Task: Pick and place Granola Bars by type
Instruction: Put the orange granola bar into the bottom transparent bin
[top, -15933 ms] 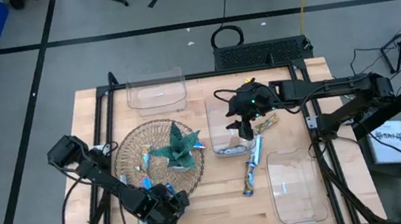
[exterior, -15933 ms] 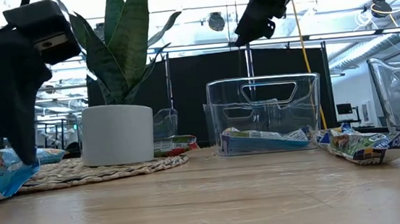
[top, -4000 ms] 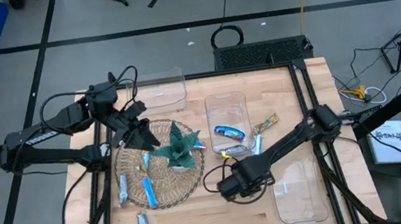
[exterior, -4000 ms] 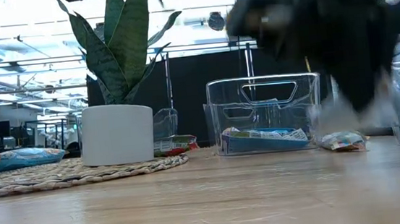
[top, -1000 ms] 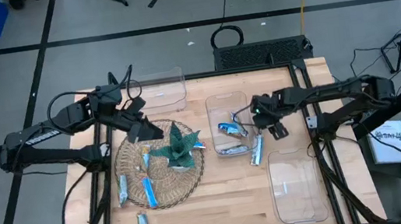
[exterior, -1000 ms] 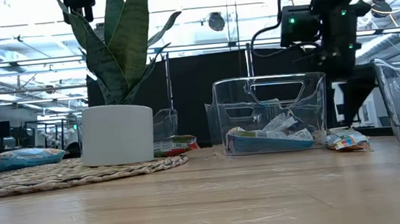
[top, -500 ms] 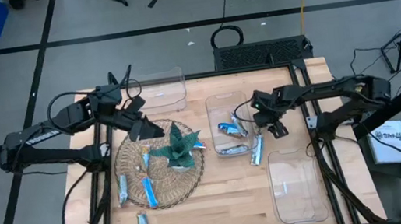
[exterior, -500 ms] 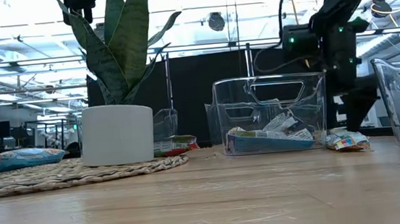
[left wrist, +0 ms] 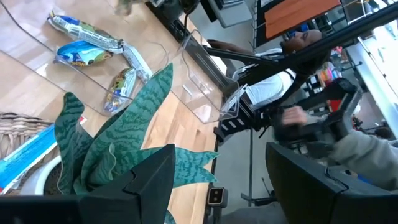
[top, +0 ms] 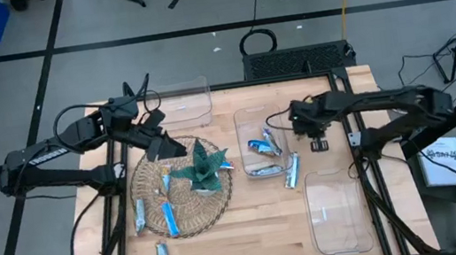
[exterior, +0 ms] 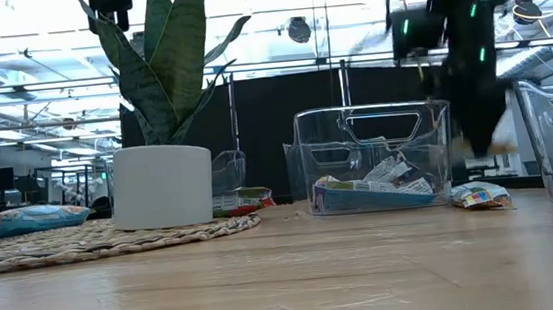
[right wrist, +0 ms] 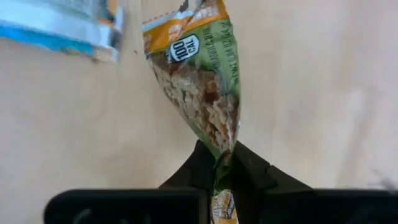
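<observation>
The green-and-orange granola bar (right wrist: 202,93) is hanging by one crimped end, pinched between the right gripper (top: 317,140)'s fingers, just right of the middle clear bin (top: 245,118) over the tabletop (top: 252,231). Gripping the flat seam looks like the surest way to lift a slim wrapper. Blue bars (top: 260,148) are lying in that middle bin, so this odd-coloured one is probably heading elsewhere, perhaps to the empty bin (top: 338,210) at the near right. More blue bars (top: 169,214) are waiting on the woven mat (top: 148,165) around the teal plant (top: 202,169). The left gripper (top: 157,142) is hovering at the mat's far edge, fingers spread and holding nothing, probably ready for those.
</observation>
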Tool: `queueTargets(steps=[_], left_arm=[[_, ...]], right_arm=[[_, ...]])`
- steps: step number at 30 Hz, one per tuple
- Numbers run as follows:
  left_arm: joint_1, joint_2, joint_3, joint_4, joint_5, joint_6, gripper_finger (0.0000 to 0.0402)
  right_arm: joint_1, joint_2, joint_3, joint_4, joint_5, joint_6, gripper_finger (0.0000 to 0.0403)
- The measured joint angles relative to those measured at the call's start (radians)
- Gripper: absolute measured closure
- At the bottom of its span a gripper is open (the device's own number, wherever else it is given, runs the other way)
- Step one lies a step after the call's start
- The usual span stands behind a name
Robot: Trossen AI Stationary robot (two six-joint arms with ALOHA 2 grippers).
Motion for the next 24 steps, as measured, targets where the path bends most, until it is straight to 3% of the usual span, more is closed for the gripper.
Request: queueTargets(steps=[5,11,14,17,24], left_arm=[[0.0,0.0,0.0,0.0,0.008,0.033,0.0149],[0.0,0.0,0.0,0.0,0.025,0.052,0.0149],[0.0,0.0,0.0,0.0,0.039,0.06,0.0149],[0.0,0.0,0.0,0.0,0.046,0.068,0.0149],[0.0,0.0,0.0,0.0,0.045,0.055,0.0149]], right_arm=[[0.18,-0.138,0.215,-0.288,-0.036,0.375,0.0391],[0.598,-0.165,0.379,-0.395,-0.078,0.883,0.0394],[0.794,-0.126,0.367,-0.394,-0.079,1.059,0.0395],[0.912,-0.084,0.326,-0.357,-0.075,1.15,0.0395],[0.959,-0.037,0.107,-0.101,-0.101,1.177,0.0397]])
